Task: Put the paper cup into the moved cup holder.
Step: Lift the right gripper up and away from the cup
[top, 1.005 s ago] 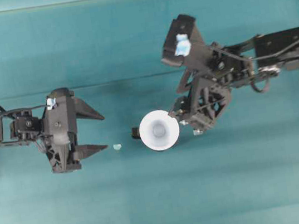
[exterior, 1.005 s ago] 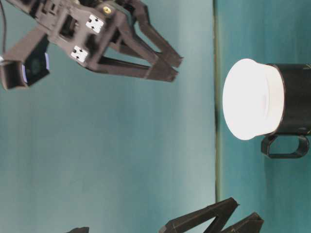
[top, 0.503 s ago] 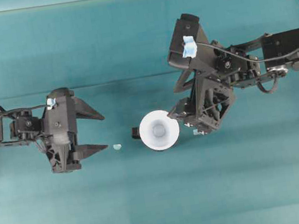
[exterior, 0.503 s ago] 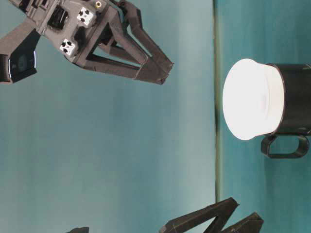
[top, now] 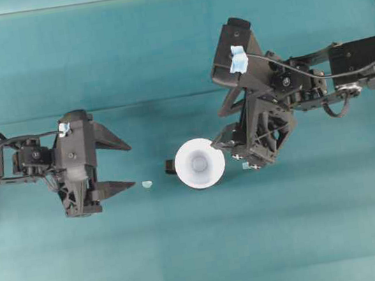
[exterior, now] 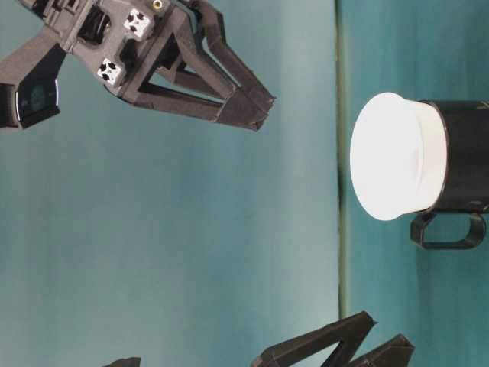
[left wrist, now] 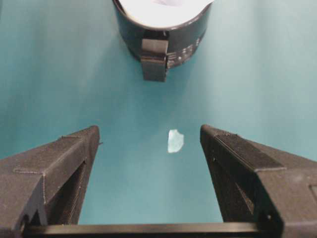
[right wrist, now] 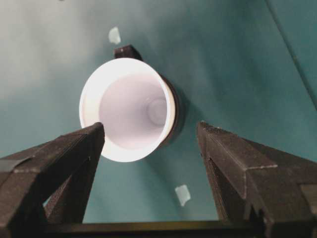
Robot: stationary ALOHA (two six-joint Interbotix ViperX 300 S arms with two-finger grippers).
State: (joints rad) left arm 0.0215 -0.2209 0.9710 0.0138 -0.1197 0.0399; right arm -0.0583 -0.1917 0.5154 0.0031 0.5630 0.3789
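A white paper cup (top: 199,163) sits upright inside a glossy black cup holder (exterior: 461,157) near the middle of a teal table (top: 204,251), its wide rim standing proud of the holder's top; the holder's small side handle (left wrist: 154,60) points toward the left arm; no brand, label or writing can be read on either. The left gripper (top: 122,166) rests level, well apart from the cup, its jaws spread wide with nothing between them; a small pale scrap (left wrist: 175,141) lies on the cloth just beyond its fingertips. The right gripper (right wrist: 148,144) hovers just beside and above the cup, jaws likewise wide apart and holding nothing; blue tape (top: 235,59) marks its wrist camera; another pale scrap (right wrist: 182,194) lies below it.
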